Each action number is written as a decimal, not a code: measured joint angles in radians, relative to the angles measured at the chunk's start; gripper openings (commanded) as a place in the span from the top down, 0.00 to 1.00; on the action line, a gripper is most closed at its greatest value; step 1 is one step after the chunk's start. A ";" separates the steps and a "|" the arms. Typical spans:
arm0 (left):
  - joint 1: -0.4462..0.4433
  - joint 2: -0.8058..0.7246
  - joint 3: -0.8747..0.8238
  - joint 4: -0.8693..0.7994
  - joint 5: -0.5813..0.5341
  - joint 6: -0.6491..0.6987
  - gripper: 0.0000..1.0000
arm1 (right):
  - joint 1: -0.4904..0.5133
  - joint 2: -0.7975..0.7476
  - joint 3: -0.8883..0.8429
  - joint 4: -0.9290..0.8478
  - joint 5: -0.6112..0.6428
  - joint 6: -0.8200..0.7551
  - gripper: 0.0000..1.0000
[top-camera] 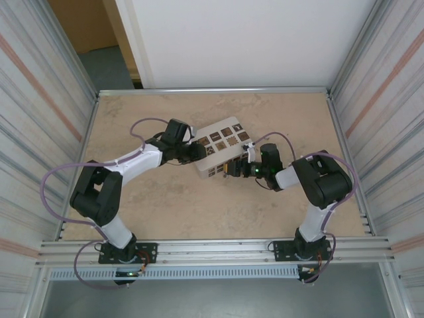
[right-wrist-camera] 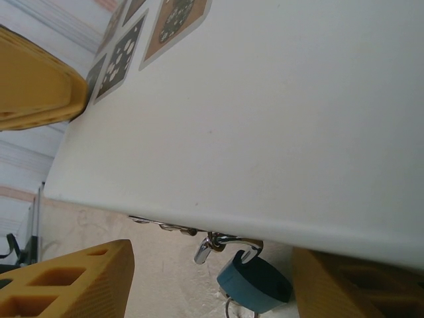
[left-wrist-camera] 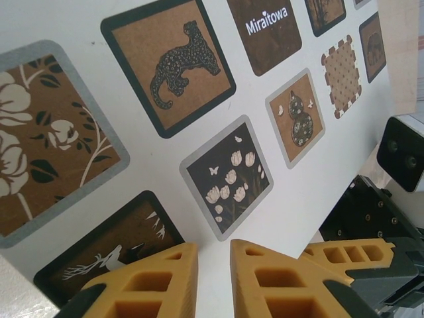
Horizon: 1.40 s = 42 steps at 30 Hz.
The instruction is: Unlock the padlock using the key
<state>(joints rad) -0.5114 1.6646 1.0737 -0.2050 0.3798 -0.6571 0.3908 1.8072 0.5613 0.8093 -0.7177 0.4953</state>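
The blue padlock [right-wrist-camera: 255, 281] hung at 6 o'clock in the right wrist view, under the low edge of the white box [right-wrist-camera: 265, 119]. Its silver hook [right-wrist-camera: 228, 242] went through a metal catch [right-wrist-camera: 162, 228] on that edge. I could not tell if the hook was clicked in or loose. A thin metal bit [right-wrist-camera: 230, 309] peeked out under the padlock, too cut off to name.

The right gripper [right-wrist-camera: 212, 268] was open wide. One yellow finger [right-wrist-camera: 66, 281] was at 7 o'clock and the other at 5 o'clock. The padlock sat between them, nearer the 5 o'clock one.

From above, the box [top-camera: 222, 142] lay in the middle of the table [top-camera: 165, 212]. The right gripper [top-camera: 237, 169] was at the box's 5 o'clock corner. The right arm [top-camera: 321, 179] rose from 5 o'clock, bent at 3 o'clock and reached back toward 9 o'clock.

The left arm [top-camera: 126, 162] rose from 7 o'clock, bent at 9 o'clock and stretched toward 3 o'clock. The left gripper [top-camera: 197, 151] was right at the box's 9 o'clock side. In its own view the left gripper [left-wrist-camera: 213, 278] was almost closed, with just a thin gap between its fingers [left-wrist-camera: 152, 285]. It was over the top of the box [left-wrist-camera: 311, 199] with its little brown pictures [left-wrist-camera: 169, 63].

The box was shut, so its inside was hidden.
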 measured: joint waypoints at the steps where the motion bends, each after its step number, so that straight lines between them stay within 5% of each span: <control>1: 0.000 0.000 0.000 0.000 0.000 0.000 0.81 | 0.001 0.004 0.000 0.006 -0.007 0.002 0.40; 28: 0.002 0.005 0.000 0.003 0.003 0.000 0.82 | 0.001 0.037 -0.016 0.105 -0.058 0.020 0.59; 42: 0.002 0.006 0.000 0.003 0.002 0.000 0.83 | -0.012 0.036 -0.033 0.115 -0.042 0.008 0.78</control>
<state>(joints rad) -0.5095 1.6703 1.0733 -0.2024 0.3817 -0.6571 0.3790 1.8435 0.5285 0.9245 -0.7593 0.5030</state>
